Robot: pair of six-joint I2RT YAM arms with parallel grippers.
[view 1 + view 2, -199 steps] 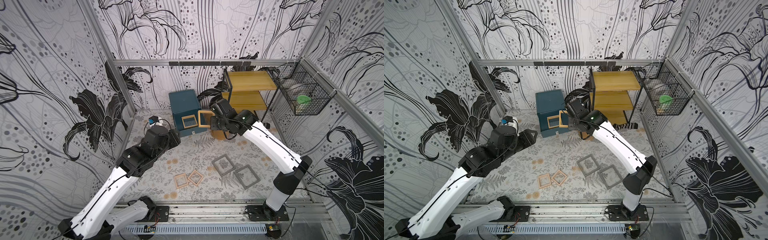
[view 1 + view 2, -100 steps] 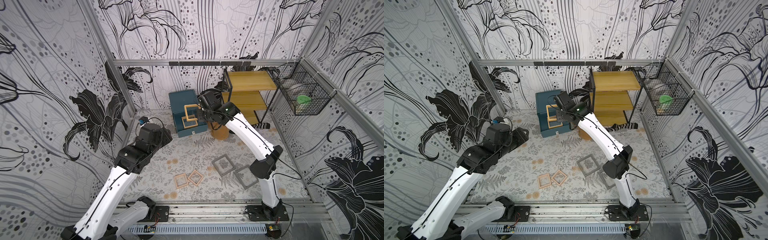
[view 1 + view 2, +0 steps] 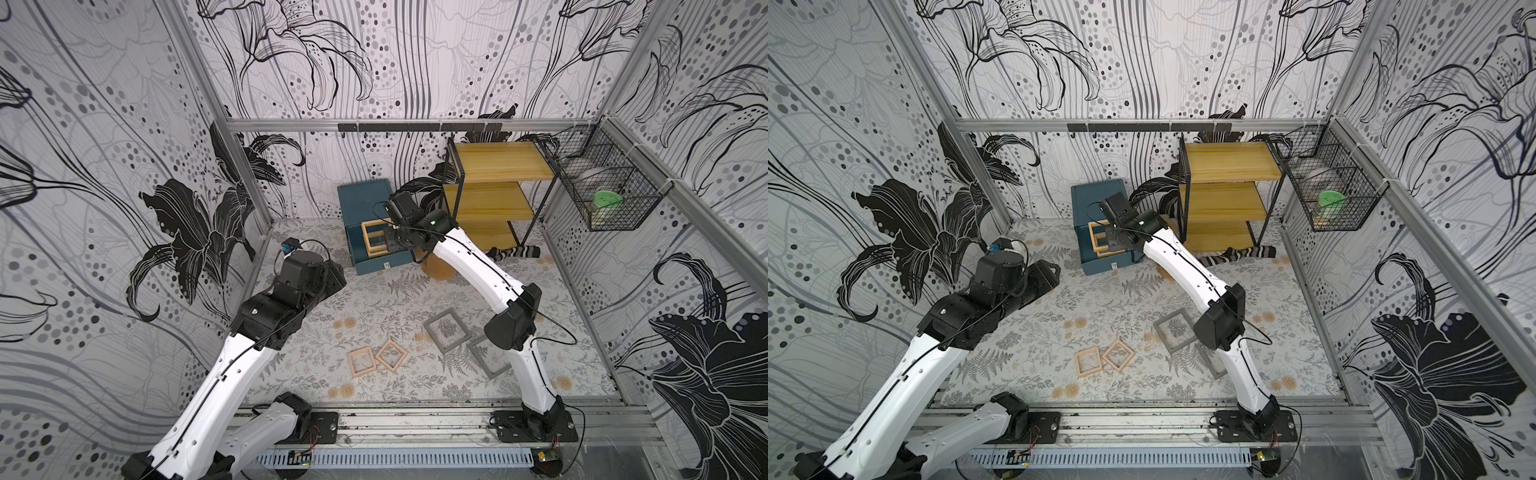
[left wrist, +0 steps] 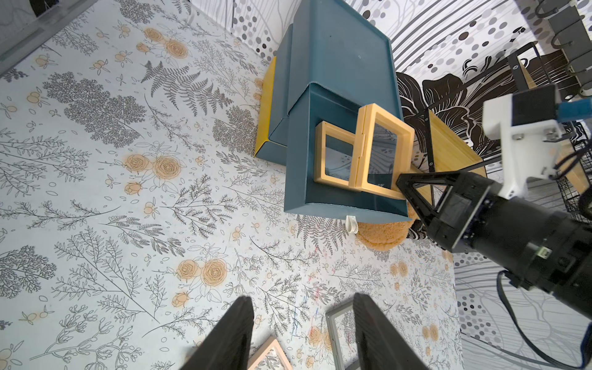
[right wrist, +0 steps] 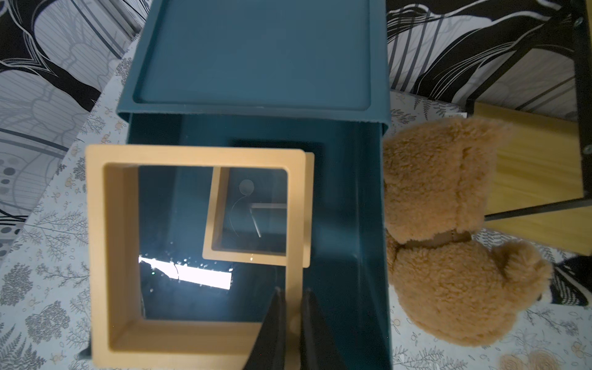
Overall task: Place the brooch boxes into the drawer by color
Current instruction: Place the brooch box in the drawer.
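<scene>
our right arm stretches forward, right gripper pinching a yellow box; our left gripper hovers, jaws apart and empty.

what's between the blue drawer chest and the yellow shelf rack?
A brown teddy bear lies there, beside the drawer chest and the shelf rack. Shows clearly in the right wrist view; only partly in a top view.

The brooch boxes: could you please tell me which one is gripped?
The yellow-tan box pinched by the right fingers, tilted over the open drawer. Its yellow twin lies flat inside that drawer; the grey pair and pinkish pair lie on the table.
</scene>
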